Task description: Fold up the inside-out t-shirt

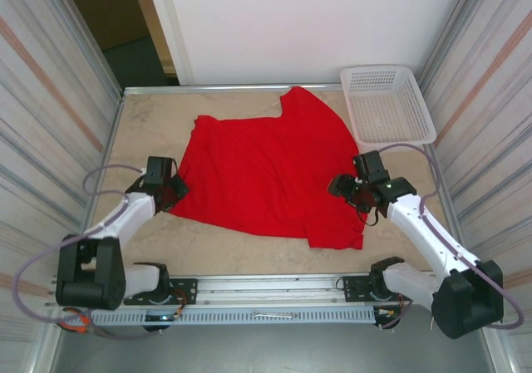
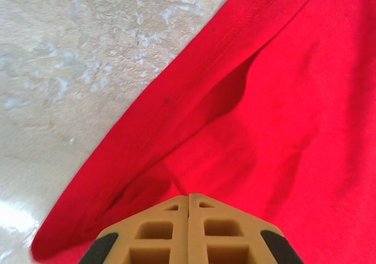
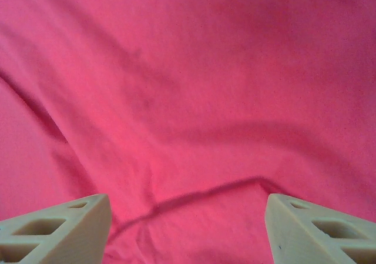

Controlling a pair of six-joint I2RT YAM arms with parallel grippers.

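Left gripper point(image 2: 188, 200): jaws are closed flat against each other. A crease in the shirt point(image 1: 266, 174) rises to the tips, so they appear to pinch its left edge. How much cloth is caught cannot be seen. The hem runs diagonally just beyond the tips, with bare tabletop point(image 1: 150, 132) past it.

Right gripper point(image 3: 188, 200): jaws stand wide apart, holding nothing. Red cloth lies beneath and ahead of them, with one shallow wrinkle crossing the gap.

Position, overhead view: the left gripper point(image 1: 170, 192) sits at the shirt's left edge and the right gripper point(image 1: 345, 186) over its right edge. The shirt lies spread on the tabletop between the two arms. Most of it is to the right of the left jaws and to the left of the right jaws. Its broad span runs roughly left to right, slightly skewed, with one lobe reaching toward the far side beside the basket point(image 1: 386, 99).

Assessment: each arm is at its own side, so neither is nearer overall. Any fold depends on carrying an edge inward across that span. The right jaws have no grip on the cloth yet. No fold is visible.
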